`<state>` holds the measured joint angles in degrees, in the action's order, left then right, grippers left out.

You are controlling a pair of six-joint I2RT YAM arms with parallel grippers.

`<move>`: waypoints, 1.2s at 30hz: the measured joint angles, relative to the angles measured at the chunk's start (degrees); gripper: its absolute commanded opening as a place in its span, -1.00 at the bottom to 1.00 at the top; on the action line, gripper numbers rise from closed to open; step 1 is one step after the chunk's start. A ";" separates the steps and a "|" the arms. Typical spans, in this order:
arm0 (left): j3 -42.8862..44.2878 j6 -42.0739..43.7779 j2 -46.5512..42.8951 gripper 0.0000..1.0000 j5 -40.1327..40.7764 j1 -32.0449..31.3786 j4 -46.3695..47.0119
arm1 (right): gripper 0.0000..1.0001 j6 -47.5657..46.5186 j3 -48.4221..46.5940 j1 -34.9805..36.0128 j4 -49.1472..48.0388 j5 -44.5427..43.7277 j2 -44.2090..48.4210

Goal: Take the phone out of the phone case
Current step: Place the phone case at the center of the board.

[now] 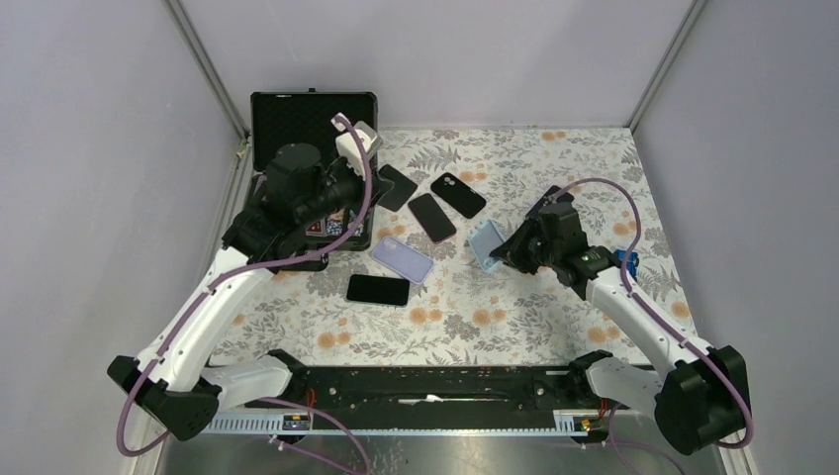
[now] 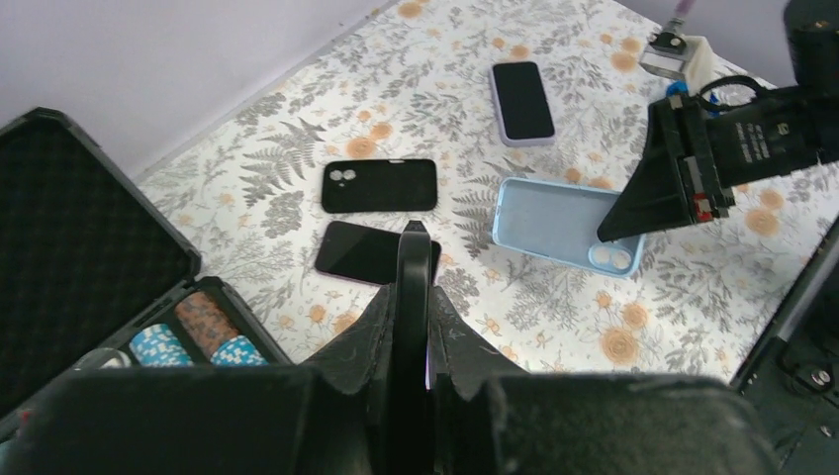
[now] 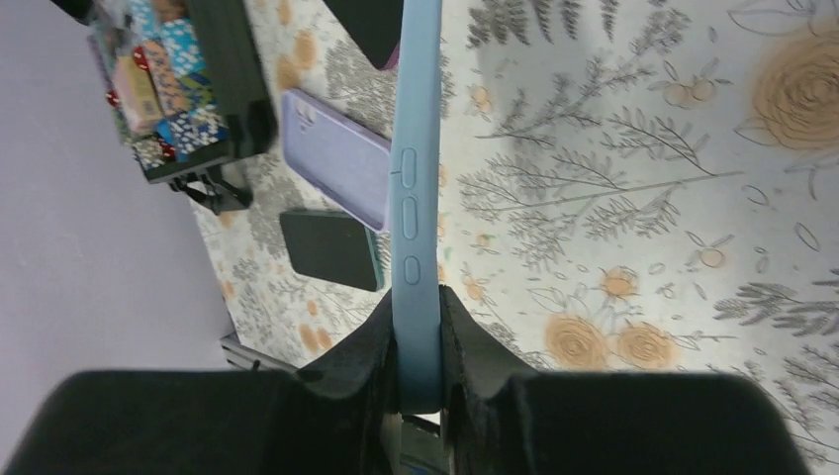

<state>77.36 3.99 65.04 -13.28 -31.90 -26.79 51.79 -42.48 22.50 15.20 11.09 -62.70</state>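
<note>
I see the pale blue case (image 2: 554, 213) tilted over the floral table (image 1: 534, 317), right of centre, one end pinched tight in the right gripper (image 3: 418, 332). The left gripper (image 2: 414, 317) is narrowed on a thin dark slab (image 2: 414, 257) seen edge-on. I can't tell if it's the phone.

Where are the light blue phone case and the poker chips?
light blue phone case (image 2: 549, 223), left wrist view, inner back panel.
poker chips (image 2: 158, 346), left wrist view, a blue stack.
</note>
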 measured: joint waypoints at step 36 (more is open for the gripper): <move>-23.15 -3.37 19.28 -0.99 39.19 -40.54 11.30 | 0.65 -8.17 14.23 -3.43 4.55 4.76 1.07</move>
<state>54.22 0.62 84.31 25.91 -72.44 -15.49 43.62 -28.25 19.07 19.75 15.86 -61.63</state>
